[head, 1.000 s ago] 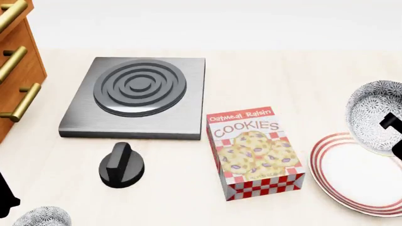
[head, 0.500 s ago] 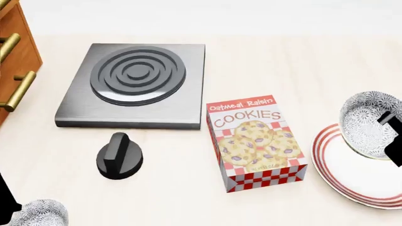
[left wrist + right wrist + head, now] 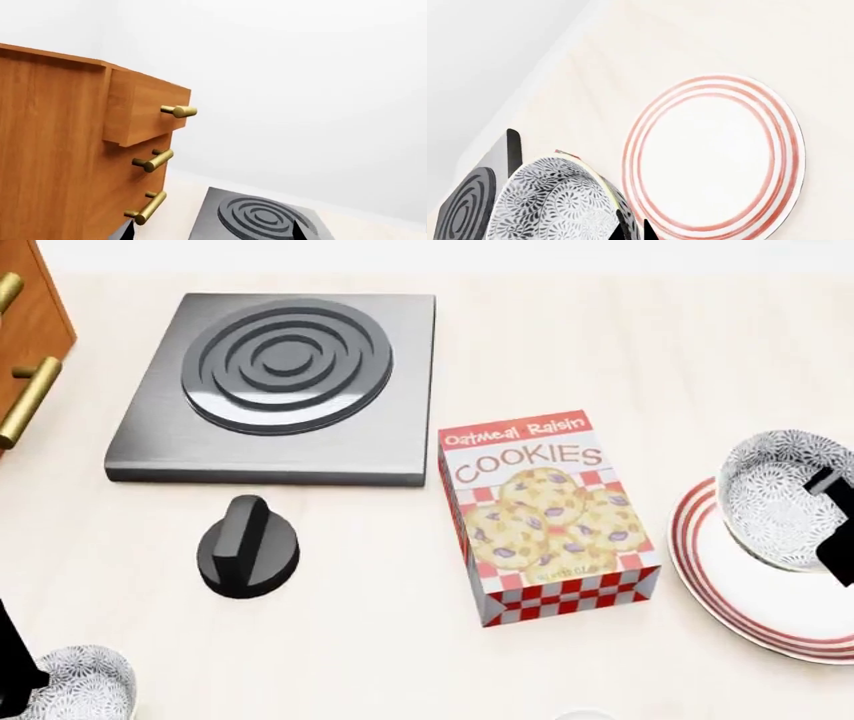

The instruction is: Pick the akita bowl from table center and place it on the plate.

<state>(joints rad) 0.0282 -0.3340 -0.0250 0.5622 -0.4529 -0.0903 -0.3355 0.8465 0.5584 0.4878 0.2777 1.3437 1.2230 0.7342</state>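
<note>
The akita bowl [image 3: 785, 495] is at the right edge of the head view, held up over the plate's far-left rim rather than resting flat in it. It is tilted: its mouth faces up and toward the robot's left, so the patterned inside shows. Being round, it has no long axis. The right gripper [image 3: 830, 525] shows only as dark fingers at the bowl's right rim; in the right wrist view the fingers [image 3: 627, 227] straddle that rim, one tip inside and one outside, closed on the wall. The bowl carries nothing.

The plate [image 3: 714, 155] lies flat on the pale counter [image 3: 400, 660], its red rings clear and its white middle bare. In the right wrist view the bowl overlaps its edge.

A cookie box [image 3: 547, 515] lies on its back left of the plate, apart from it, its long side running away from the robot. Beyond it sits a grey hob [image 3: 280, 385] with ring burner, and a black knob [image 3: 248, 546] stands nearer the robot.

A second patterned bowl [image 3: 80, 690] sits at the lower left corner, upright, beside a dark piece of the left gripper [image 3: 14, 665]; whether those fingers are wide or narrow cannot be told. A wooden drawer cabinet [image 3: 73, 145] with brass handles stands at the left
</note>
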